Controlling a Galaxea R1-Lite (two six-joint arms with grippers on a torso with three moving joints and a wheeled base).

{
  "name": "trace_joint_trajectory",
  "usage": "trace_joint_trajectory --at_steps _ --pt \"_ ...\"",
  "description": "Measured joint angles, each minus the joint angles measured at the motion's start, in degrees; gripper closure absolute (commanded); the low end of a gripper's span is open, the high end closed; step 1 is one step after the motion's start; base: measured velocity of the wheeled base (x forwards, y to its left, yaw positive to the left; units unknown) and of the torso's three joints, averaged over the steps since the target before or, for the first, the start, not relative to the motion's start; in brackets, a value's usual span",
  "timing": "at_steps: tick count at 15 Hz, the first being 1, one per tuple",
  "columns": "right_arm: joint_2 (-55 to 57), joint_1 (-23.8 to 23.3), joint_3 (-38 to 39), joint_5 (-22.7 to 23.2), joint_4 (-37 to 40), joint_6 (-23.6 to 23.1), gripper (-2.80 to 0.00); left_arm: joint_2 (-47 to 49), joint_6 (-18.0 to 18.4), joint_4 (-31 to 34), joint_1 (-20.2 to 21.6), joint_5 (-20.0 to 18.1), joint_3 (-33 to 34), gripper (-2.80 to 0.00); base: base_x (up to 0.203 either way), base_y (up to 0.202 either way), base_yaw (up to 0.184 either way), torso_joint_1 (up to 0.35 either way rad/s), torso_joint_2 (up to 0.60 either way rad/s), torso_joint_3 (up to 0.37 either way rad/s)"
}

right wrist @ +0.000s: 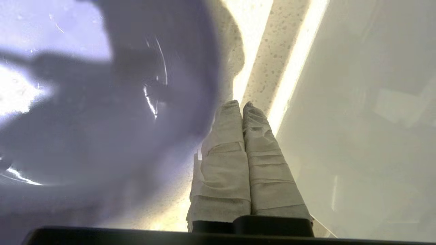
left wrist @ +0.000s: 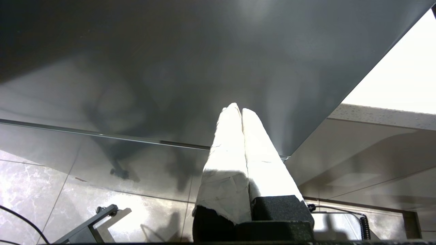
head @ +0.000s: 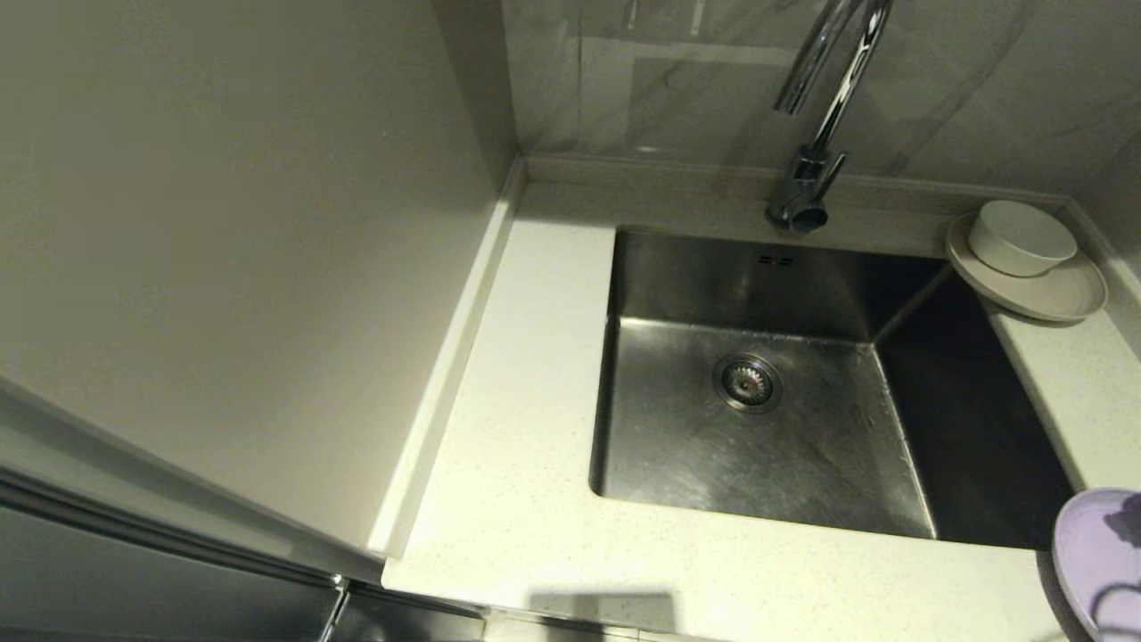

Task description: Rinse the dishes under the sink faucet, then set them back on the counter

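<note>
A small white bowl [head: 1021, 236] sits on the cream plate [head: 1061, 299] at the counter's back right corner, overhanging the sink [head: 695, 455]. The lilac plate [head: 1101, 553] lies on the counter [head: 526, 446] at the front right, partly cut off by the frame edge. In the right wrist view my right gripper [right wrist: 240, 103] is shut with nothing between its taped fingers, just beside the lilac plate [right wrist: 85, 119] and over the speckled counter [right wrist: 265, 51]. My left gripper [left wrist: 238, 108] is shut and empty, low in front of a dark cabinet panel. The chrome faucet [head: 824, 107] stands behind the empty basin.
A grey wall panel [head: 223, 223] runs along the counter's left side behind a low raised rim [head: 446, 374]. The round drain [head: 747, 382] lies in the middle of the basin floor. Below the left gripper is a tiled floor [left wrist: 51, 190] with cables.
</note>
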Motion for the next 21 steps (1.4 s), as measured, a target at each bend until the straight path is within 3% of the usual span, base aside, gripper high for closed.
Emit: trace_joint_trajectory --at_steps 6,11,13,16,18,21 --pt "2.70 0.01 -0.15 -0.07 -7.88 0.67 0.00 0.00 0.04 0.01 -0.02 -0.02 0.00 0.00 0.000 0.000 0.000 0.000 0.00 0.000" --pt "3.31 2.92 -3.45 0.42 -8.42 3.61 0.00 0.00 0.00 0.01 0.00 -0.02 0.00 0.00 0.000 0.000 0.000 0.000 0.00 0.000" --pt "2.27 8.39 -4.89 1.33 -8.55 8.75 0.00 0.00 -0.02 0.03 0.00 -0.02 0.00 0.00 0.000 0.000 0.000 0.000 0.00 0.000" --pt "0.34 20.96 -9.57 1.93 -8.51 19.94 0.00 0.00 0.00 0.01 0.00 -0.02 0.00 0.00 0.000 0.000 0.000 0.000 0.00 0.000" --pt "-0.47 27.48 -16.24 2.25 -7.48 27.20 0.00 0.00 -0.02 0.02 -0.02 -0.01 0.00 0.00 0.000 0.000 0.000 0.000 0.00 0.000" --pt "0.99 33.06 -28.51 1.98 -2.45 34.03 0.00 0.00 0.00 0.01 -0.02 -0.02 0.00 0.00 0.000 0.000 0.000 0.000 0.00 0.000"
